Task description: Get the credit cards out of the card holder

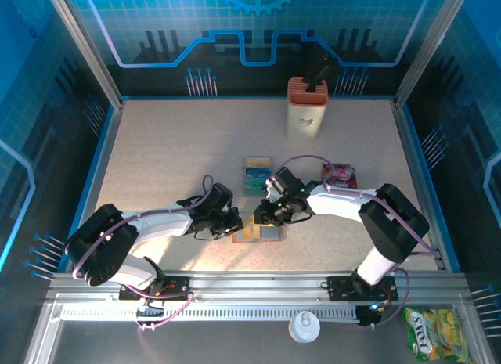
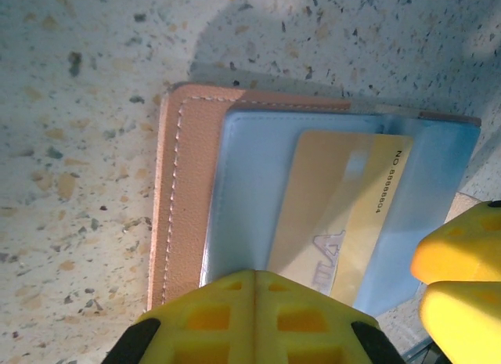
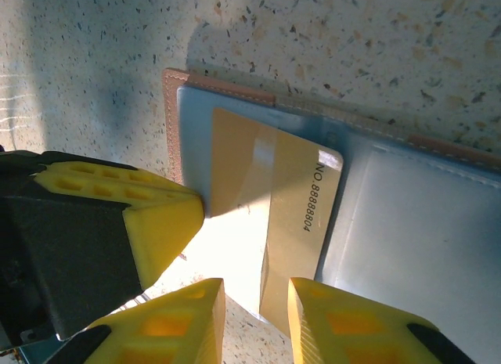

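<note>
Near edge of the worktop (image 1: 172, 160), about mid-width: the card holder (image 2: 184, 192) lies open and flat. My left gripper (image 2: 254, 309), fingers together, bears down on one edge of it, pinning it, I judge. My right gripper (image 3: 257, 305) has its jaws a little apart, astride the free end of the orange-tan card (image 3: 258, 192), which sticks partway out of a grey-blue pocket.

The card looks thin, stiff, light and glossy, so likely slippery. Best pinched on the exposed end and drawn straight along the pocket. The holder is soft and light and will drag unless held.

Farther, toward the worktop's centre: the teal cards (image 1: 257, 176), already out, lying apart from the holder.
</note>
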